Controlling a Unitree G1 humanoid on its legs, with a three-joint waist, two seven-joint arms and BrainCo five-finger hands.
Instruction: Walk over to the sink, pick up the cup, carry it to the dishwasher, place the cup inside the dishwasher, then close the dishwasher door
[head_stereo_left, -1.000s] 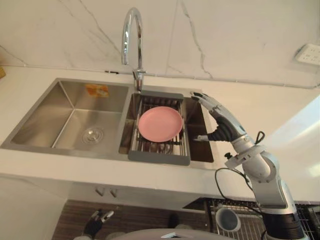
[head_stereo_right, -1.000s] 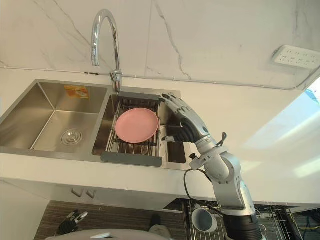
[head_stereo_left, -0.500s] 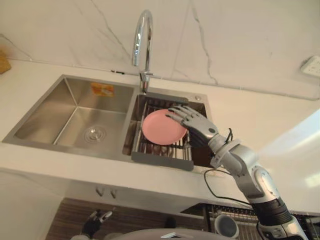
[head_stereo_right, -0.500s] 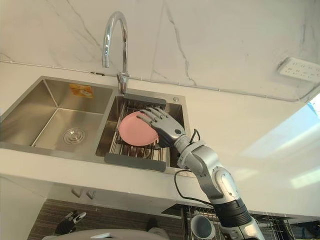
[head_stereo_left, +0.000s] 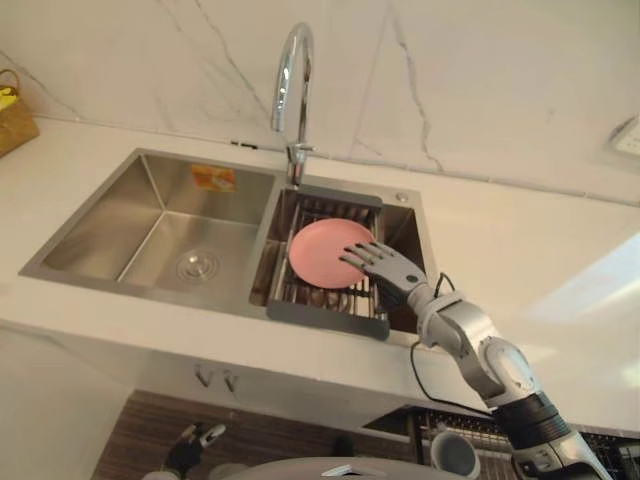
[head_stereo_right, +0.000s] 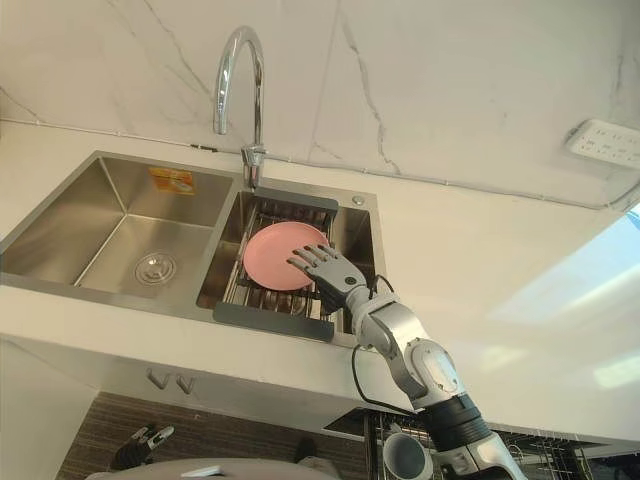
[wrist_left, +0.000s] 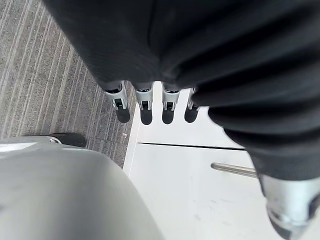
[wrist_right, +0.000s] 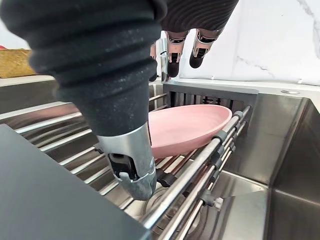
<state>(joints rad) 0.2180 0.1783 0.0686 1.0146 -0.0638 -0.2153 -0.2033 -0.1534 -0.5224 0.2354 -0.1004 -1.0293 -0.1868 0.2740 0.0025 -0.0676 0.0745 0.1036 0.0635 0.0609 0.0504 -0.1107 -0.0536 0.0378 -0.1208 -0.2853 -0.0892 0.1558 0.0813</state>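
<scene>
Cup (head_stereo_right: 405, 457), grey, lower right under desk (head_stereo_right: 480, 250), well below rt hand (head_stereo_right: 335, 279); its fingers spread over pink plate (head_stereo_right: 266, 262), ctr. Left hand (wrist_left: 145, 101) relaxed.

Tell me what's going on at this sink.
The robot's right hand is stretched over a pink plate that lies on the drain rack in the sink's right basin. Its fingers are spread open above the plate, not closed round it. The left hand hangs open by the cabinet front. A grey cup sits in a wire rack below the counter.
</scene>
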